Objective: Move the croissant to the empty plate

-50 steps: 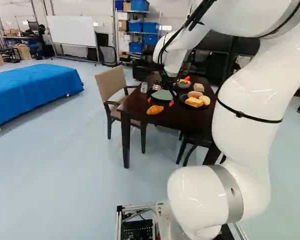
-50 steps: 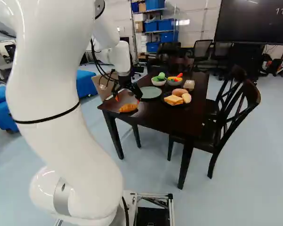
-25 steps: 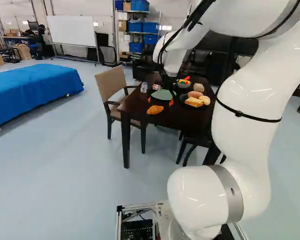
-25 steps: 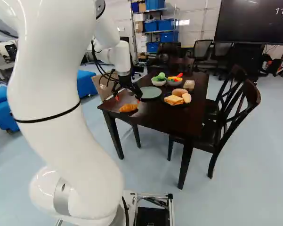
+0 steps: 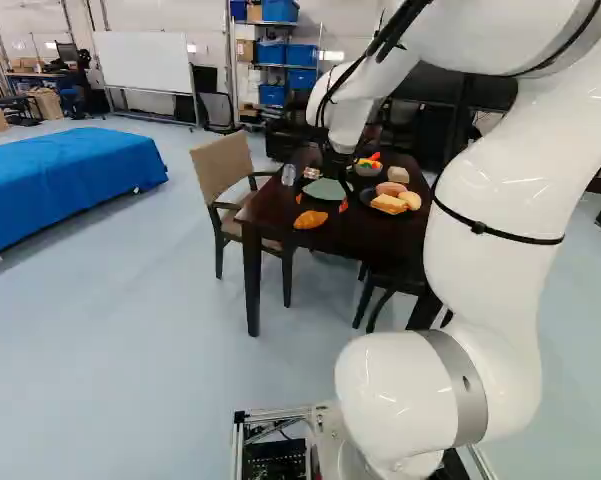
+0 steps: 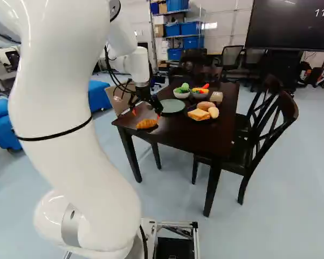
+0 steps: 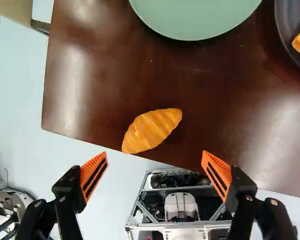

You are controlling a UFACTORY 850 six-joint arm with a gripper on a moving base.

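In the right base view my gripper (image 6: 146, 113) hangs over the near left part of the table, just above the croissant (image 6: 147, 123). The wrist view shows the gripper (image 7: 154, 153) open, orange pads wide apart and nothing between them. The golden croissant (image 7: 152, 131) lies on bare wood at the table's edge, just ahead of the fingertips and roughly centred on them. Farther ahead is the pale green plate (image 7: 194, 20), with nothing on the part in view; in the right base view the plate (image 6: 173, 106) is beside the gripper.
A dark plate (image 6: 199, 118) with bread pieces stands right of the green plate. Behind are two bowls of toy food (image 6: 181, 93). The dark table (image 6: 188, 135) has dark chairs (image 6: 259, 135) along its right side and a beige chair (image 5: 223, 168) at its left.
The arm has shifted only very slightly over the last second. The croissant and the plates lie where they were, and the gripper has stayed open.
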